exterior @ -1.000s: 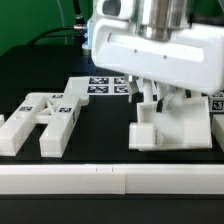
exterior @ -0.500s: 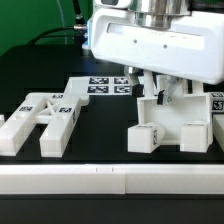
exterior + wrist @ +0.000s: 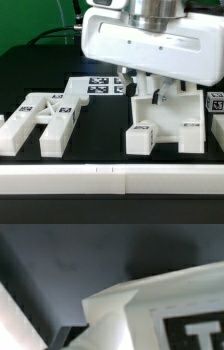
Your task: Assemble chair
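Exterior view: gripper [image 3: 145, 93] looks clamped at the back of the white seat block [image 3: 172, 125], which sits right underneath it, a bit tilted. Other chair pieces [image 3: 45, 118] lie well off to the gripper's side, toward the exterior view's left.

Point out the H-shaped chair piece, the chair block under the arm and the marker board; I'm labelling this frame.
H-shaped chair piece [image 3: 45, 117]: exterior view, middle bar.
chair block [image 3: 176, 128]: exterior view, front face.
marker board [image 3: 78, 87]: exterior view, bare white edge.
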